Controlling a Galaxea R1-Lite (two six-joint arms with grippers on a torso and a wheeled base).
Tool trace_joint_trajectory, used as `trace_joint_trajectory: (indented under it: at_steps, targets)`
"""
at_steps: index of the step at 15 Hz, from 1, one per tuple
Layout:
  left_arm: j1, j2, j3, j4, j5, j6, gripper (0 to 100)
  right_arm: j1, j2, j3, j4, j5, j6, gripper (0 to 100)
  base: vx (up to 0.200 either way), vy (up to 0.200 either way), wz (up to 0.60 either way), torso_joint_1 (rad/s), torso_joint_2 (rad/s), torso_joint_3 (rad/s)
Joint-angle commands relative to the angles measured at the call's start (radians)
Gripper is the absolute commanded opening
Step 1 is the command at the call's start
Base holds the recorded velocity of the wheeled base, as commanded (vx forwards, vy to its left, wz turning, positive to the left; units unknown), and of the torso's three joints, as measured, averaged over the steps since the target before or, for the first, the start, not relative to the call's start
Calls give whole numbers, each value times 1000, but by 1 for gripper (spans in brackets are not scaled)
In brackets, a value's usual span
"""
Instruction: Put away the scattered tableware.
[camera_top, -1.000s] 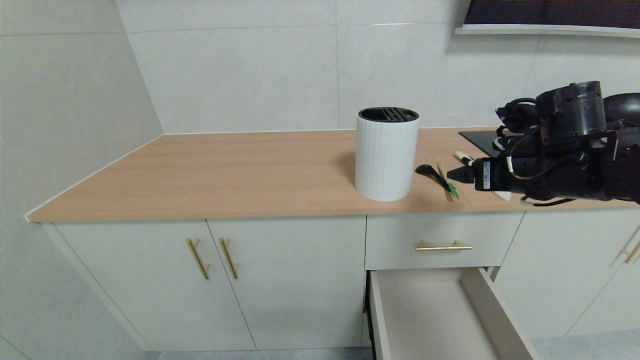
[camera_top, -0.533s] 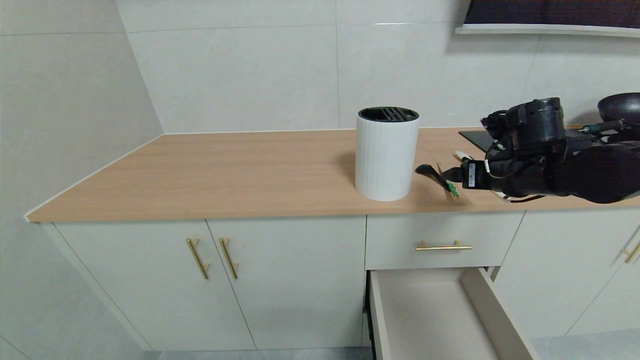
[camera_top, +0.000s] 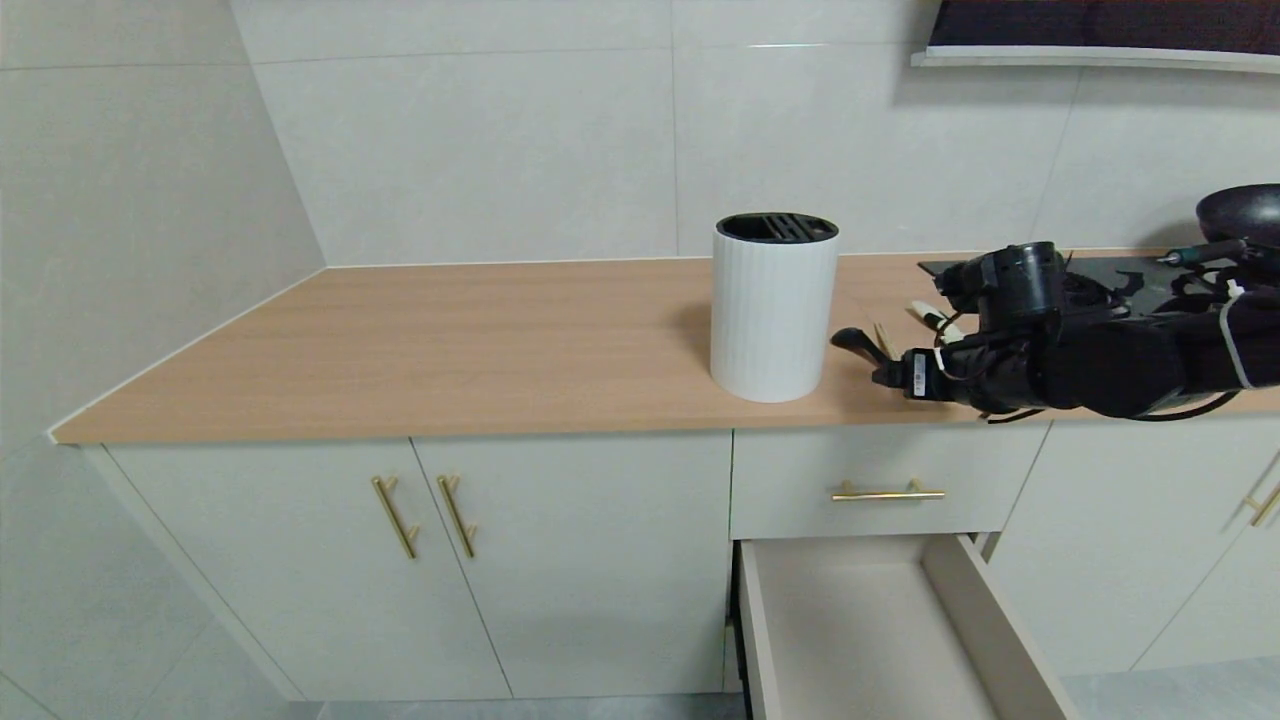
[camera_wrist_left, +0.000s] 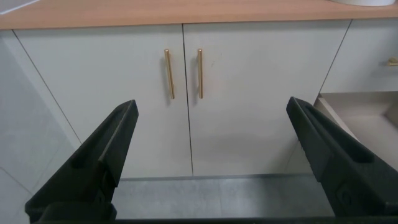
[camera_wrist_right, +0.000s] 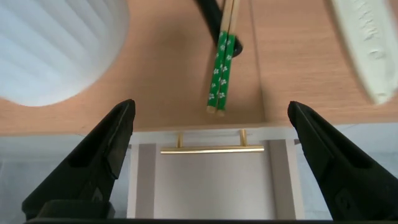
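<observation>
**Step in hand: approach to the chopsticks**

The right gripper (camera_top: 886, 372) is over the front edge of the countertop (camera_top: 450, 340), just beside the white ribbed holder (camera_top: 773, 310). Its fingers are spread wide and hold nothing. In the right wrist view the green ends of the chopsticks (camera_wrist_right: 220, 68) lie between them. I judge this to be the pre-grasp stage, with no utensil stowed yet.

**Next move, as judged**

1. Lower the gripper until the fingers flank the pair.
2. Close across both sticks together. They are thin and lie flat on the wood, so one may slip out.
3. Avoid the black spoon (camera_top: 850, 340), whose handle crosses the sticks.
4. Carry the pair to storage. Both the holder's slotted top and the open drawer (camera_top: 860, 620) below are candidates.

**Appearance of the item**

The two pale wooden sticks lie side by side and touching. Their ends are green with small white marks and point toward the counter's front edge. A white utensil (camera_wrist_right: 364, 46) lies near them on the side away from the holder.

**Left arm**

The left gripper (camera_wrist_left: 211, 104) is spread wide and empty, facing the cabinet doors (camera_wrist_left: 183, 74) below the counter.
</observation>
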Motion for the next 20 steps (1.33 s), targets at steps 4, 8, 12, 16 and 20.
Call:
trace_joint_trajectory:
  at_steps: [4, 8, 12, 16, 20]
  targets:
    - [0, 2, 0, 0, 0, 0, 100, 0, 66, -21, -34, -26, 9, 100, 0, 0, 0, 0, 0, 0]
    - [0, 0, 0, 0, 0, 0, 100, -1, 78, -28, -35, -26, 11, 100, 0, 0, 0, 0, 0, 0]
    - [0, 0, 0, 0, 0, 0, 100, -4, 91, -36, -35, -24, 11, 0, 0, 0, 0, 0, 0, 0]
    - [0, 2, 0, 0, 0, 0, 100, -18, 78, -42, -35, -24, 20, 0, 0, 0, 0, 0, 0, 0]
    - [0, 2, 0, 0, 0, 0, 100, -20, 66, -41, -34, -24, 22, 0, 0, 0, 0, 0, 0, 0]
